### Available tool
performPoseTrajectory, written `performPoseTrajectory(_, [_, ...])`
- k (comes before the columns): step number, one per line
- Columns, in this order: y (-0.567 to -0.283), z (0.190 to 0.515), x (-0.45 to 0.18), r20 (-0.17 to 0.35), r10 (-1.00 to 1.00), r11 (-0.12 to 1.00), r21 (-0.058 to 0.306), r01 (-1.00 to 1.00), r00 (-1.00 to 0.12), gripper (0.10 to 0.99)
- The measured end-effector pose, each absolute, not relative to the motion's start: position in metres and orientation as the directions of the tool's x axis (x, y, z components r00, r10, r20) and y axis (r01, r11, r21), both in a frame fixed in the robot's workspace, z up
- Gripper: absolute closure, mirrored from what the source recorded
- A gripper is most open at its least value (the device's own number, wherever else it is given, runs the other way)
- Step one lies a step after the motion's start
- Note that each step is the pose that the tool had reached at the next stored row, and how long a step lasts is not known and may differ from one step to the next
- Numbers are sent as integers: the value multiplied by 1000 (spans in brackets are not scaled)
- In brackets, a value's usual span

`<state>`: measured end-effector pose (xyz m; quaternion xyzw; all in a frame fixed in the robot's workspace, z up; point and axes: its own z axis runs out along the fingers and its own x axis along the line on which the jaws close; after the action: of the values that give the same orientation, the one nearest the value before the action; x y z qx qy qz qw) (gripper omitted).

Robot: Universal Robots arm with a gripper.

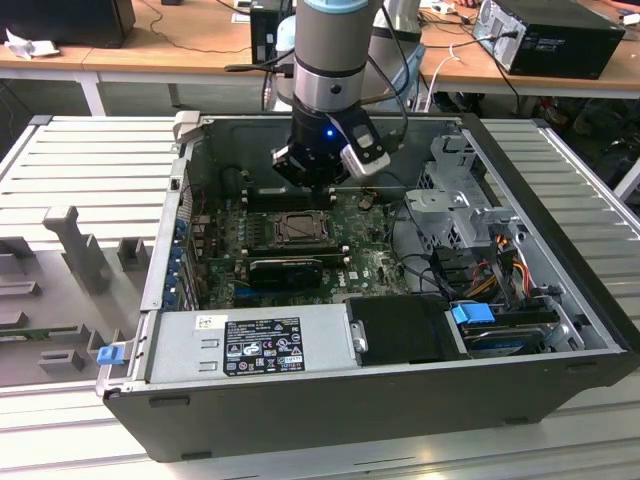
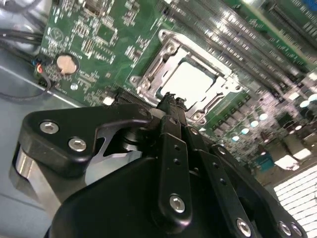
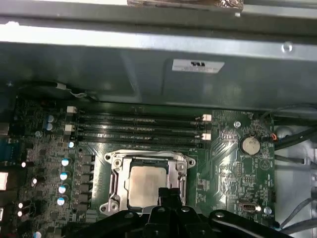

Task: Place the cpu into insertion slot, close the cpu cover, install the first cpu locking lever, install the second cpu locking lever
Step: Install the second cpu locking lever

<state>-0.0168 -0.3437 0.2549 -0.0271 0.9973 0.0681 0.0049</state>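
Pale tan-grey square cpu (image 3: 143, 184) flat inside silvery cpu cover (image 3: 115, 174); pincer (image 2: 171, 101) narrow, empty

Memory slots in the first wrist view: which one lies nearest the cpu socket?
The last long black slot, directly bordering the silvery cpu cover; the other three lie beyond it, toward the case wall.

Open computer case (image 1: 560, 230) on a ribbed grey table (image 1: 80, 160). Green motherboard (image 3: 223, 163) carries a round coin battery (image 3: 249, 145) beside long memory slots (image 3: 138, 130). Blue clip (image 1: 472, 313) near orange cables (image 1: 497, 268).
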Motion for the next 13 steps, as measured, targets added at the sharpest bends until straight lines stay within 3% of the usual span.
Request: performPoseTrajectory(13, [-380, 239, -19, 0, -53, 988, 146, -53, -999, 980])
